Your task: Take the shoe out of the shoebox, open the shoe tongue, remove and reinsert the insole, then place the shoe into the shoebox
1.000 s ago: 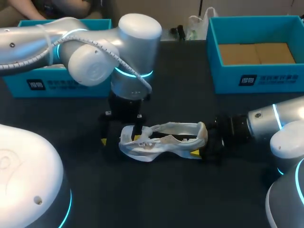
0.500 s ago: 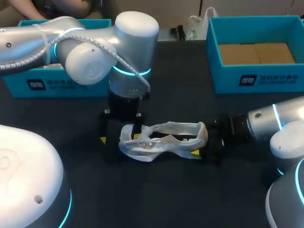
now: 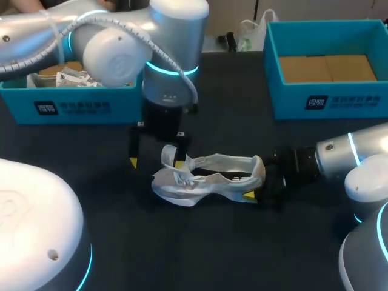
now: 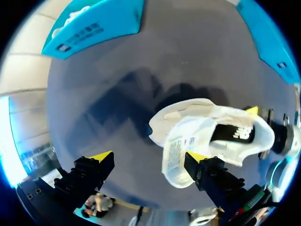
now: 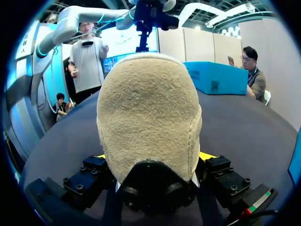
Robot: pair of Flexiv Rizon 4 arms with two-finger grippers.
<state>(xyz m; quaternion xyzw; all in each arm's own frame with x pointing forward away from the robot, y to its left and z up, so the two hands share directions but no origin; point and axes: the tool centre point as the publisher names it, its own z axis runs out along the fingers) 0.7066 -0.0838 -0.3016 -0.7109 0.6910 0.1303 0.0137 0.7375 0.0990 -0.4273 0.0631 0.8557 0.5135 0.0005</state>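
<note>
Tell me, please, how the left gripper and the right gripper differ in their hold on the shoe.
The left gripper is open, fingers wide apart above the shoe's front, with the tongue beside one finger; the right gripper is shut on the heel, a finger at each side. The left gripper points down at the table; the right gripper comes in low from the side. Both have yellow tips.

Left arm (image 3: pixel 115 54): silver rounded joints, glowing cyan ring, white cable along it, black wrist. Right arm (image 3: pixel 348 154): silver, cyan stripe, small screw. Black bolted fingers (image 4: pixel 89 172), yellow tips.
</note>
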